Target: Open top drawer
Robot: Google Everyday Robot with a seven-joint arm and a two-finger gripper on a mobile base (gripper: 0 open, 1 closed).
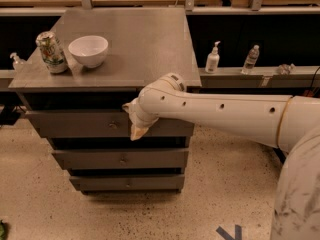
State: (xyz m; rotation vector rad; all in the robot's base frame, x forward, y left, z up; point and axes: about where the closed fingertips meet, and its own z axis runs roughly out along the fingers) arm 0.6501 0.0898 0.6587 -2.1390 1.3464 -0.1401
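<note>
The top drawer [70, 124] is a wide grey front panel under the cabinet top, with a small round knob [114, 125] at its centre. My gripper [133, 120] is at the end of the white arm [225, 116], which reaches in from the right. It sits right against the drawer front, just right of the knob. The arm hides the right part of the panel. I cannot tell whether the drawer is pulled out at all.
Two shorter grey drawers [120, 159] [127, 182] lie below. On the cabinet top [150, 39] stand a can [51, 52] and a white bowl [88, 50]. A pump bottle [213, 59] and a water bottle [250, 60] stand on a ledge at right.
</note>
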